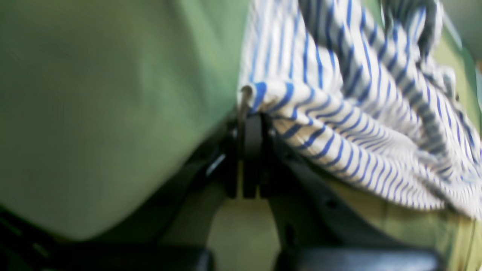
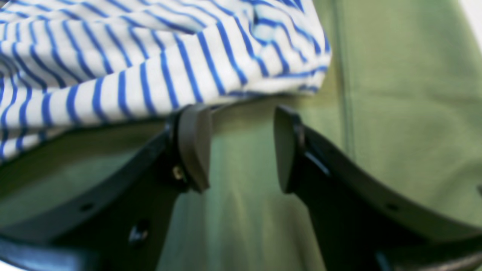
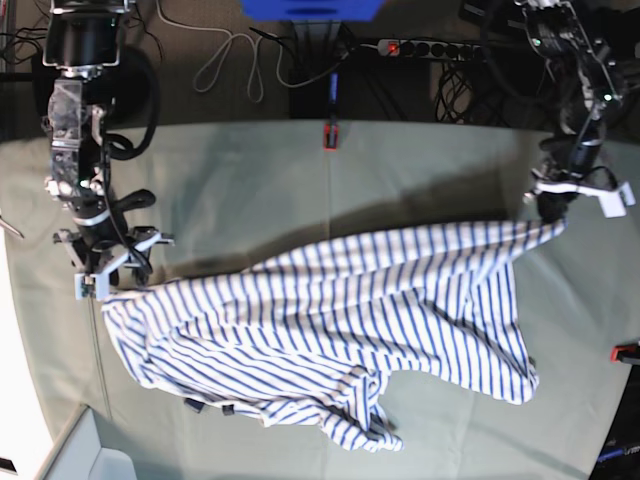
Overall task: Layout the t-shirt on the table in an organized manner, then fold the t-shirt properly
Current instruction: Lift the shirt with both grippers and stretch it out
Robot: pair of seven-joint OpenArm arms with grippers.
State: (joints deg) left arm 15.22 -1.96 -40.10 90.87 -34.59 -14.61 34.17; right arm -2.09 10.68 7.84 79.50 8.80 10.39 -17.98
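Note:
The white t-shirt with blue stripes (image 3: pixel 350 310) lies rumpled and stretched across the table (image 3: pixel 250 180). My left gripper (image 3: pixel 552 215) is on the right of the base view. It is shut on a corner of the t-shirt and holds it pulled out and slightly raised. The left wrist view shows the jaws closed (image 1: pixel 251 113) on the striped hem (image 1: pixel 339 94). My right gripper (image 3: pixel 100 285) is at the shirt's other end. In the right wrist view it is open (image 2: pixel 241 116), with nothing between the fingers. The shirt's edge (image 2: pixel 150 56) lies just beyond the tips and over the left fingertip (image 2: pixel 194 116).
Red clamps sit at the far table edge (image 3: pixel 330 135) and at the right edge (image 3: pixel 625 352). A power strip (image 3: pixel 430 47) and cables lie on the floor beyond the table. The table's near left corner (image 3: pixel 70 440) is close to the shirt.

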